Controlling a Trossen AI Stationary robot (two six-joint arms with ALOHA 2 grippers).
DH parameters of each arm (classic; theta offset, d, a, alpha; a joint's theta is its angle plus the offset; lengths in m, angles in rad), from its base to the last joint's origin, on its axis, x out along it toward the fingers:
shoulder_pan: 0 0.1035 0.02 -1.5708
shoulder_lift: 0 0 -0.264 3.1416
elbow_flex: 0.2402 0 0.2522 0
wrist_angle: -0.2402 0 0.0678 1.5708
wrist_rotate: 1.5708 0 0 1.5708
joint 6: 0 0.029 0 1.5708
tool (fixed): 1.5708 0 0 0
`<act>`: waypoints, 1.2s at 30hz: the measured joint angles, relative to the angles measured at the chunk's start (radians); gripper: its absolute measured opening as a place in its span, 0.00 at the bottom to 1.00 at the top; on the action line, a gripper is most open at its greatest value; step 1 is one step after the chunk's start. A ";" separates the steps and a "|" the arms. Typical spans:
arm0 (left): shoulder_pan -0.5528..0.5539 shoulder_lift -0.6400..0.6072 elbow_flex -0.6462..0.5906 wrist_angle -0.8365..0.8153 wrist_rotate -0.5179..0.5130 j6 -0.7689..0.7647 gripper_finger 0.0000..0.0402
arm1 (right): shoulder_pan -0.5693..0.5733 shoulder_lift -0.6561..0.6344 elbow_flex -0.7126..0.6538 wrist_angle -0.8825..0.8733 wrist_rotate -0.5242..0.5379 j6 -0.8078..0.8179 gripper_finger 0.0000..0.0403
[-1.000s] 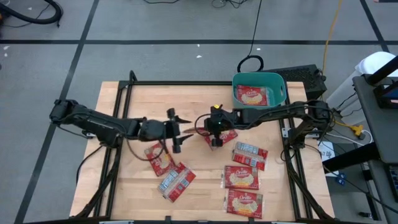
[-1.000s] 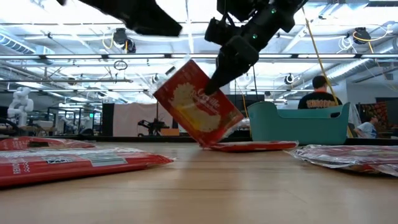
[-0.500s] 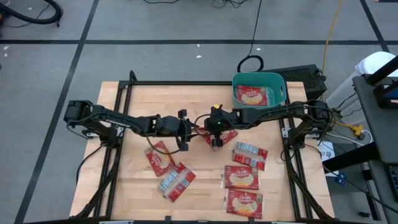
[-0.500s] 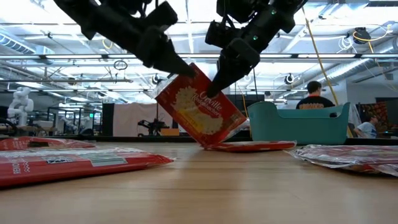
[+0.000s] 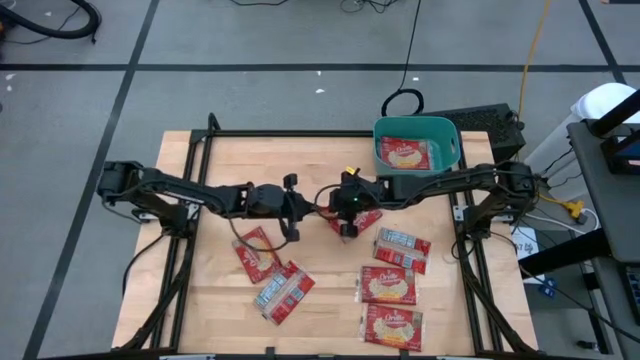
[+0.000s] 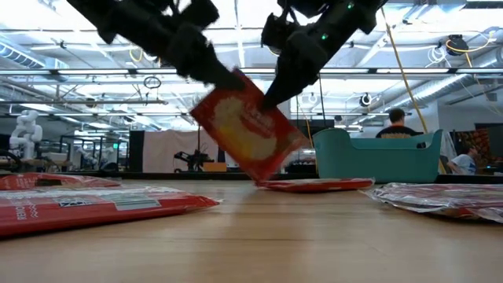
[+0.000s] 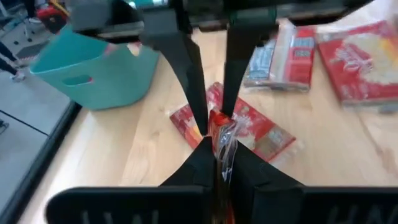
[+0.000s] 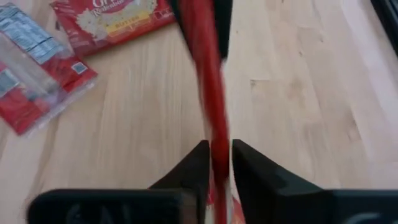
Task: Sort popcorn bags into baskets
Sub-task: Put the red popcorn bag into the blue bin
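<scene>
Midair handover: left pincer (image 6: 236, 79) is clamped on the raised bag (image 6: 247, 134) at bench centre; right pincer (image 6: 271, 98) straddles its edge, jaws slightly apart. Next likely calls for the right to close again. Tub (image 5: 417, 145) is near, with clear air above the flat bags (image 5: 388, 285).

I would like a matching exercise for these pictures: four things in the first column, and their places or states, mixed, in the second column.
Things:
1. left gripper
2. lifted bag
3. basket
4. bag in basket

Places or states:
A. teal, at the table's far right corner
B. shut on the lifted bag's edge
C. lying flat, popcorn picture up
D. tilted in the air at mid-table, between both grippers

Pairs: 1-B, 2-D, 3-A, 4-C
</scene>
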 joint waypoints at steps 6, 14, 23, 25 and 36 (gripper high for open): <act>0.000 -0.121 -0.033 -0.021 -0.001 -0.011 0.05 | 0.000 -0.084 -0.023 -0.066 0.075 0.003 0.27; -0.007 -0.269 -0.269 0.239 0.021 -0.071 0.04 | 0.000 -0.194 -0.251 0.179 0.074 0.029 0.32; 0.029 -0.285 -0.558 0.818 0.072 -0.045 0.05 | 0.006 -0.247 -0.581 0.776 0.071 0.028 0.32; 0.044 -0.284 -0.569 0.852 0.099 -0.044 0.05 | 0.006 -0.239 -0.601 0.905 0.072 0.021 0.32; 0.083 -0.144 -0.493 0.975 0.224 -0.034 0.05 | -0.001 -0.202 -0.605 1.108 0.038 -0.045 0.43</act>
